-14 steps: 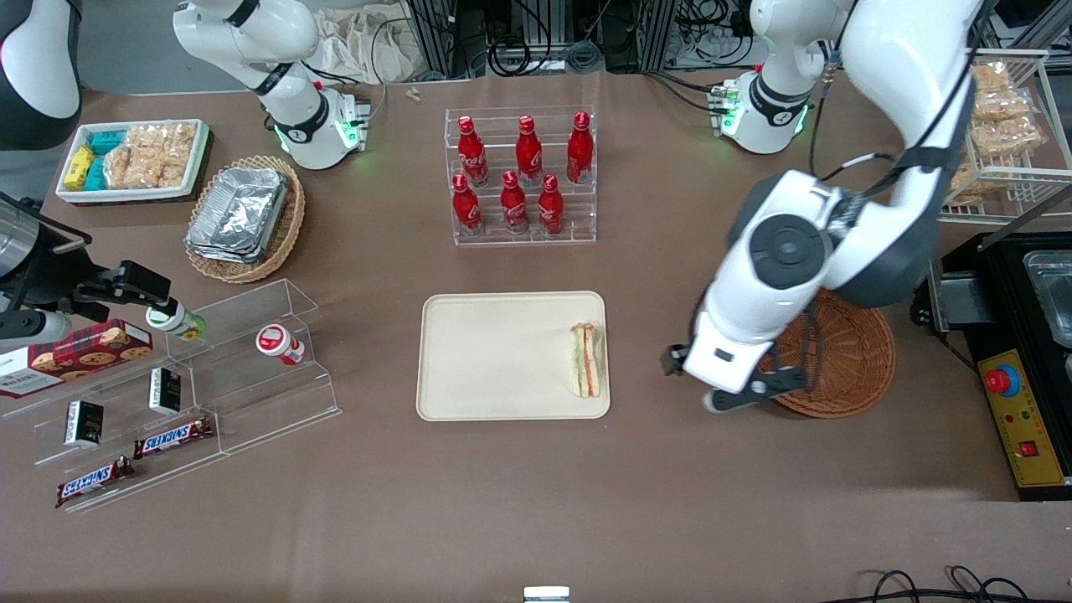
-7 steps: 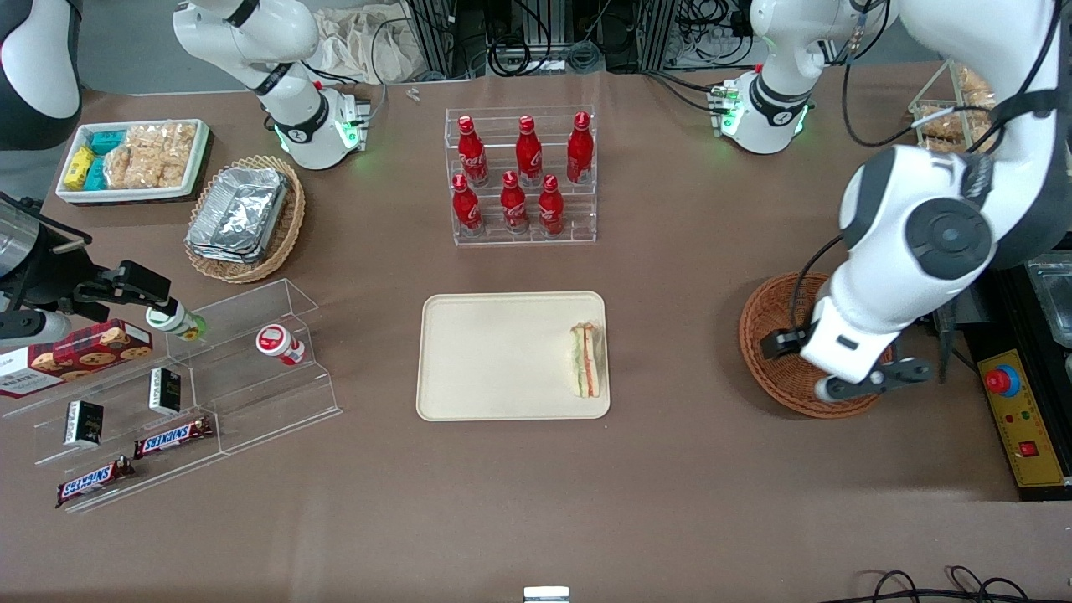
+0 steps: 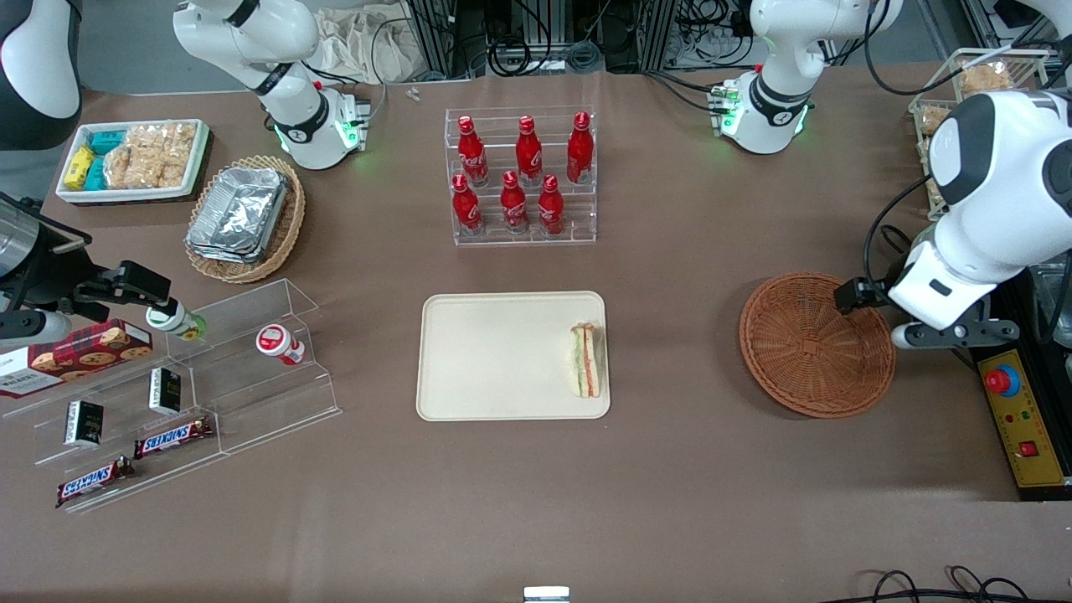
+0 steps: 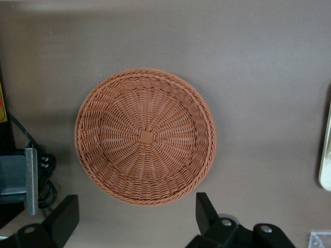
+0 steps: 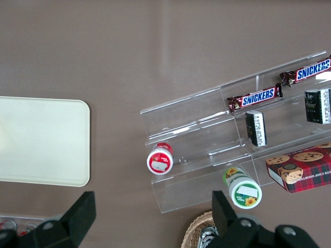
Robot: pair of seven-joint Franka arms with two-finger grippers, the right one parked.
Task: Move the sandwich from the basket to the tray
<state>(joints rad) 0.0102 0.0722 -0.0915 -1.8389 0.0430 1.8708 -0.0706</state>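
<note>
Now the sandwich [image 3: 587, 361] lies on the tray [image 3: 494, 356], at the 3 o'clock edge as the front camera sees it, its filling edge showing. From the left wrist camera only a sliver of the tray [image 4: 326, 155] is visible, cut off by the frame. The basket [image 3: 814, 345] sits on the desk [image 3: 670, 486], holding nothing. The gripper [image 3: 917, 322] hangs above the basket's 3 o'clock rim, jaws spread wide, wrist pointing down.
</note>
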